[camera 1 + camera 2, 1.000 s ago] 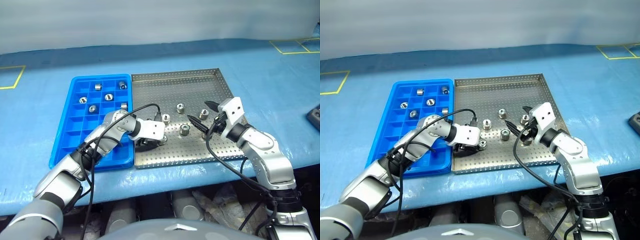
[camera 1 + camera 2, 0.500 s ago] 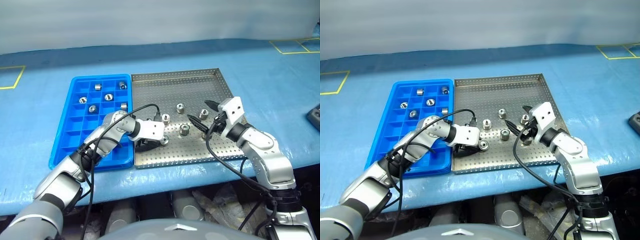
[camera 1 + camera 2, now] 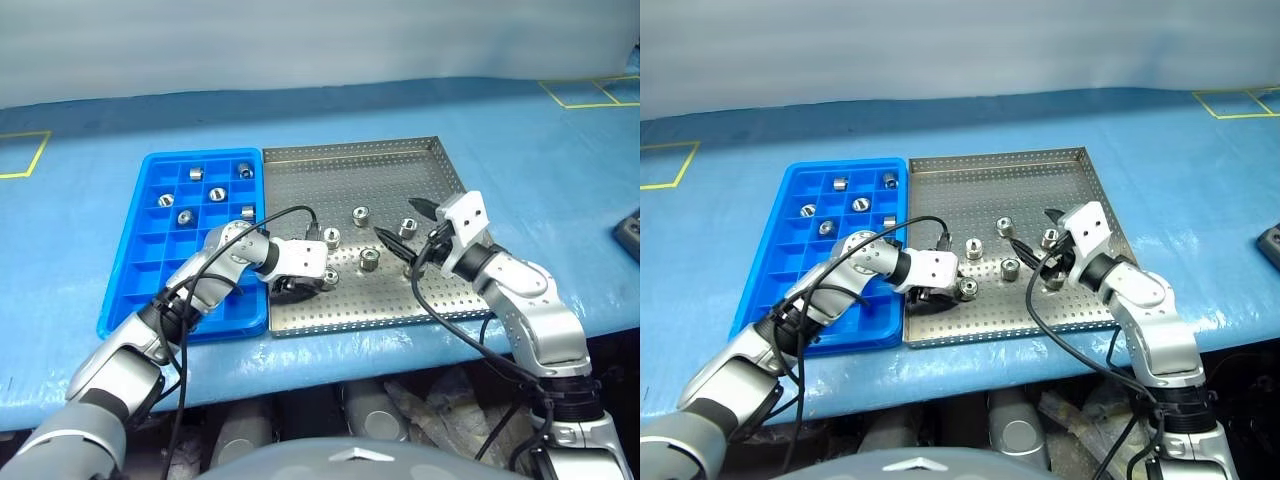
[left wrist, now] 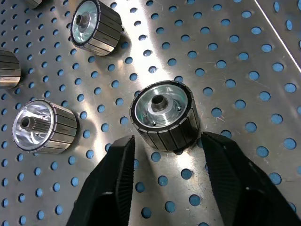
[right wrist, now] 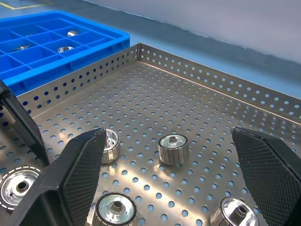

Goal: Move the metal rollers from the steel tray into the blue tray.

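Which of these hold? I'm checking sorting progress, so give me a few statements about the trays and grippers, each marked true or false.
1. The left gripper is shut on a lifted roller. False: its fingers stand open on either side of a metal roller that rests on the steel tray.
2. The right gripper is open and holds nothing. True.
3. The blue tray holds no rollers. False: six rollers sit in its far compartments.
4. The blue tray lies alongside the steel tray, on the robot's left of it. True.
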Available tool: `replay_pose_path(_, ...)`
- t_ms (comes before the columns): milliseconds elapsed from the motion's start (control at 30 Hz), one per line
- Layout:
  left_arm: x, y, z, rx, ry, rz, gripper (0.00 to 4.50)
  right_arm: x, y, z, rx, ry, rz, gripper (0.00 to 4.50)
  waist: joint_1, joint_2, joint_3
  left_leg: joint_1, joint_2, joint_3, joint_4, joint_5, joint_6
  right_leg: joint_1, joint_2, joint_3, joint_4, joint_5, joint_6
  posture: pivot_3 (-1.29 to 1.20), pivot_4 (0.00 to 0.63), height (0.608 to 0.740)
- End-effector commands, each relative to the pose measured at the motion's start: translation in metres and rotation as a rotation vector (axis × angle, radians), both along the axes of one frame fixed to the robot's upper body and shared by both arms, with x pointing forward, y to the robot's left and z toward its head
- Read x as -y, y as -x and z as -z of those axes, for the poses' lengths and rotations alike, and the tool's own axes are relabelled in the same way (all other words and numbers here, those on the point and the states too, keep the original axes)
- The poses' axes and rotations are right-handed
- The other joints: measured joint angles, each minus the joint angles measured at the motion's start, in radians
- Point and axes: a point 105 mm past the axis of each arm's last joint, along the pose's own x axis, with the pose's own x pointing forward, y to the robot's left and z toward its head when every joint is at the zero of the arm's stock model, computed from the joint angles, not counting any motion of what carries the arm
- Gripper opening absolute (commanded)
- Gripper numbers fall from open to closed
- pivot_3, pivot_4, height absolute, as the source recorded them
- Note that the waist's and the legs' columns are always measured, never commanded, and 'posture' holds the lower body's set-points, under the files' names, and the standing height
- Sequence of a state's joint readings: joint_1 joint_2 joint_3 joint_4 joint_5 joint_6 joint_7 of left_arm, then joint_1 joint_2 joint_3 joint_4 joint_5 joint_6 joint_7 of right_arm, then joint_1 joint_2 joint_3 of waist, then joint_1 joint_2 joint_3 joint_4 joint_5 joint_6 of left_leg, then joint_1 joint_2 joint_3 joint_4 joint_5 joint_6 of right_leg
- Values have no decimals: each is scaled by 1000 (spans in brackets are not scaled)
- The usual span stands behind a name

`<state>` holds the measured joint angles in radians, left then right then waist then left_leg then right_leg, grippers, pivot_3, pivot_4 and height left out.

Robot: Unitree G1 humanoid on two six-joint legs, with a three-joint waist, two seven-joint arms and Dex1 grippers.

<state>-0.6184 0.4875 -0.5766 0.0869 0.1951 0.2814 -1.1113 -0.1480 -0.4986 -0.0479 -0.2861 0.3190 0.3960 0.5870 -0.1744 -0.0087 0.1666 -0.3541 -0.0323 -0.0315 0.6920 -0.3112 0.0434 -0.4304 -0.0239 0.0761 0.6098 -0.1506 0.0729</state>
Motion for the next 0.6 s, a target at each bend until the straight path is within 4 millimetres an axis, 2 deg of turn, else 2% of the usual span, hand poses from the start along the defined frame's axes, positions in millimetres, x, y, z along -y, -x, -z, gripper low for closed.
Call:
replay_pose_path(33, 5, -5, -10, 31, 30, -17, 3211, -3, -1, -15, 66, -4, -8, 4500, 2, 0, 0, 0, 0, 0, 0, 0, 0, 0, 0, 0, 0, 0, 0, -193, 150, 740)
replay_pose_path(600, 19, 2, -8, -19, 58, 17, 3211, 0, 0, -14, 67, -5, 11, 4500, 8, 0, 0, -7, -1, 0, 0, 0, 0, -7, -1, 0, 0, 1, -1, -210, 150, 740)
